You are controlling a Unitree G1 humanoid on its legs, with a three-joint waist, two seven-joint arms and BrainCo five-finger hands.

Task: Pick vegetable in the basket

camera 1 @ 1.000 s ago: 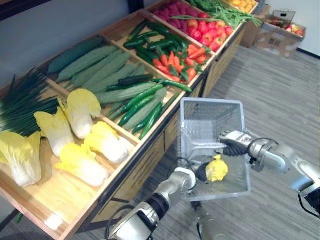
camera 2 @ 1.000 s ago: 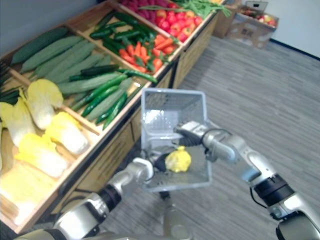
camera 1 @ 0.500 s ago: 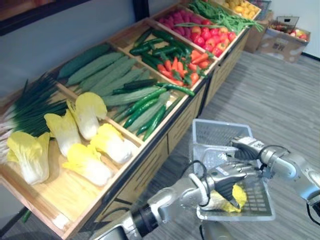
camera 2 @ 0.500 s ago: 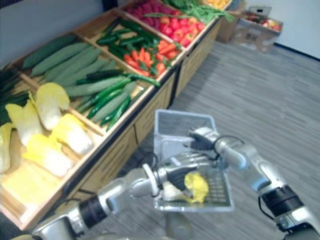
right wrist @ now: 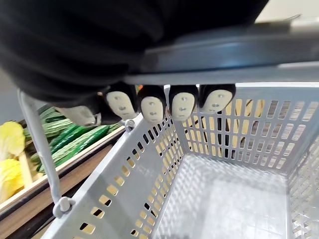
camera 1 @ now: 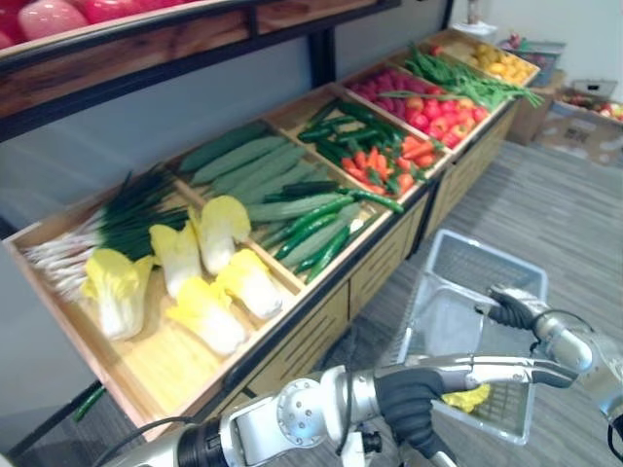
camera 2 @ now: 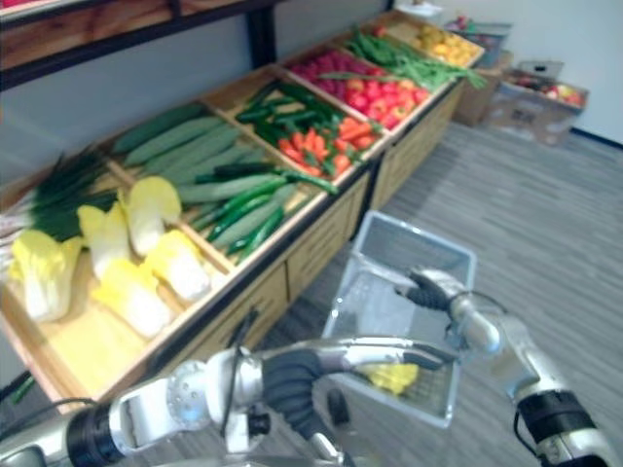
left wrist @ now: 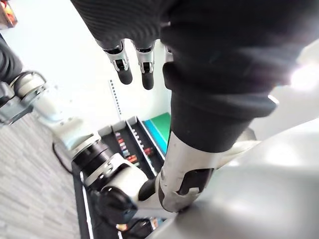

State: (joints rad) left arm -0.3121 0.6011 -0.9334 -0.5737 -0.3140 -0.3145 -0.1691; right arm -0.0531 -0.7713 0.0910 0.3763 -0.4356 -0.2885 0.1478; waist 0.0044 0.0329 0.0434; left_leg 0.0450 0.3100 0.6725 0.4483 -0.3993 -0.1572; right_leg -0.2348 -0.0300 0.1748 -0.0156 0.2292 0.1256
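While your right hand (right wrist: 164, 102) is curled tight round the handle (right wrist: 239, 74) of the grey basket (right wrist: 114, 199), your left hand (camera 1: 487, 372) reaches across the basket's near side, fingers straight, holding nothing. One yellow vegetable (camera 1: 469, 398) lies on the basket floor. Beside it, the wooden stand (camera 1: 321, 311) holds cabbages (camera 1: 209, 292), cucumbers (camera 1: 321, 219) and carrots (camera 1: 389, 161) in separate bins.

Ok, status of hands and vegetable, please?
Left hand open above basket. Right hand shut on basket. Yellow cabbage lies inside. Nothing in the way.
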